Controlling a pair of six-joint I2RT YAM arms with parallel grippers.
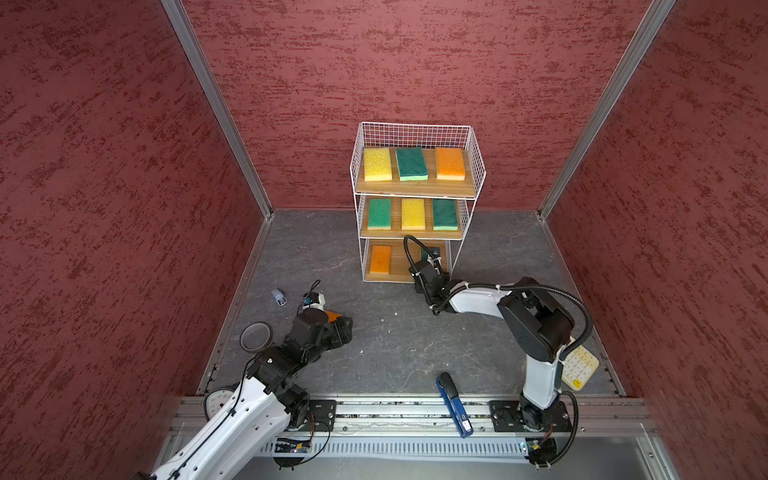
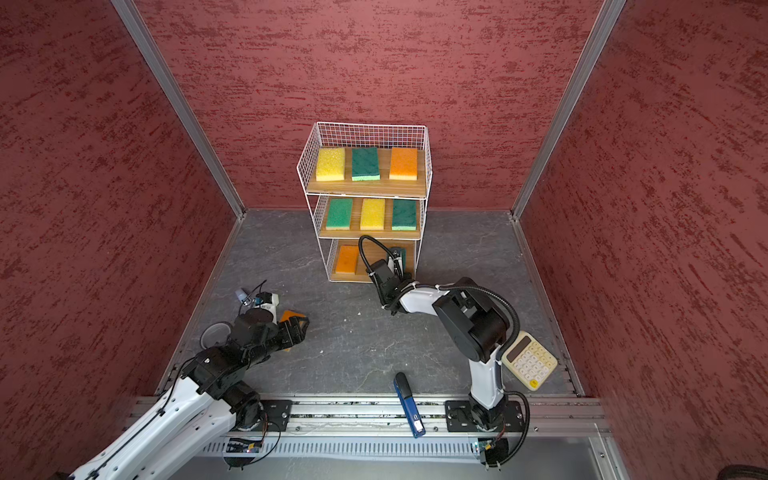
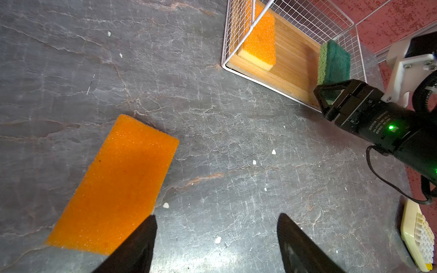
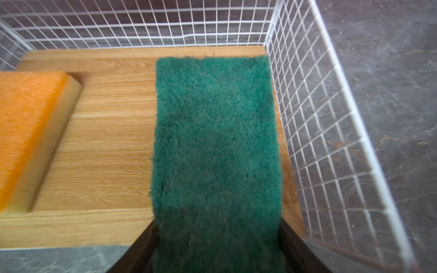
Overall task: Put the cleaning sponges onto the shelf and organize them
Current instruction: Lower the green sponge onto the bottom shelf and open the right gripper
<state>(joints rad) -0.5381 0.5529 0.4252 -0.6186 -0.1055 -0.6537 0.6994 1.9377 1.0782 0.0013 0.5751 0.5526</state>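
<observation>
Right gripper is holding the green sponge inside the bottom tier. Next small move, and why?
Probably lower slightly and open the right gripper: the green sponge sits over bare bottom board, beside the wire wall, clear of the orange sponge there.

Four dark green sponges [image 1: 411, 163] [image 1: 379, 213] [image 1: 445, 214] [image 4: 212, 141], three orange sponges [image 1: 450, 163] [image 1: 380, 259] [image 3: 118, 184], two yellow sponges [image 1: 377, 164] [image 1: 413, 213], one three-tier wire shelf [image 1: 415, 133], one calculator [image 2: 528, 360], one stapler [image 1: 453, 405], one tape roll [image 1: 255, 336]

Mottled red walls [image 1: 104, 166]; veined grey floor [image 1: 395, 332]. White wire shelf [image 1: 415, 135] with tan boards [image 1: 415, 189] carries yellow, dark green and orange sponges [image 1: 377, 164]. The calculator [image 2: 528, 360] is cream.
</observation>
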